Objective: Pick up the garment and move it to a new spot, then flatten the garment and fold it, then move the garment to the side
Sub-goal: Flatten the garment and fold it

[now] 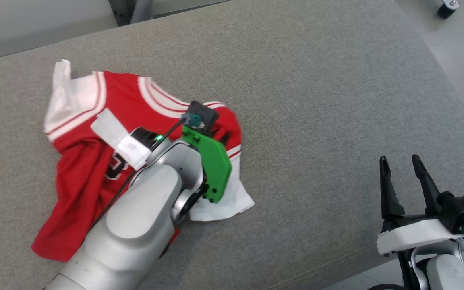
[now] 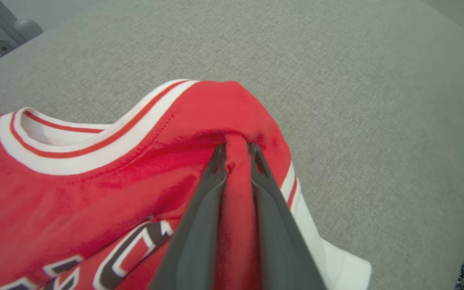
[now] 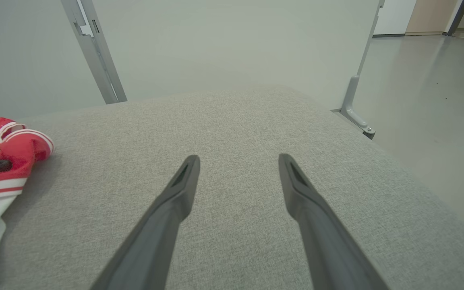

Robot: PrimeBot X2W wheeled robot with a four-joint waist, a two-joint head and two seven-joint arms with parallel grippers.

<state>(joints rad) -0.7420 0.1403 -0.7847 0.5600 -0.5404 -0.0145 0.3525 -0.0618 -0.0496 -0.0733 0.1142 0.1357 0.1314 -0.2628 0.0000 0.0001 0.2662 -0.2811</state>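
The grey upholstered cushion (image 1: 316, 100) carries everything. The garment (image 1: 79, 177), a red jersey with white striped trim, lies crumpled on its left half, nearer the back edge than the front. One white sleeve is flung toward the back-left and another white flap points toward the middle.

The step in hand looks like the pick-up for the move to a new spot. In the left wrist view, the left gripper (image 2: 237, 151) has its fingers drawn nearly together on a raised ridge of red cloth. That ridge is at the shoulder, just beside the striped collar (image 2: 95, 141) and next to the sleeve trim. So the garment is both under and between the fingers, with the rest of it spread back beneath the arm.

To do this well, lift straight up before travelling sideways, high enough that the trailing hem leaves the cushion instead of dragging. A single pinch on loose knit may slip, so go slowly.

The right gripper (image 1: 401, 163) hangs over the front-right corner with its jaws wide apart, holding nothing, well apart from the garment.
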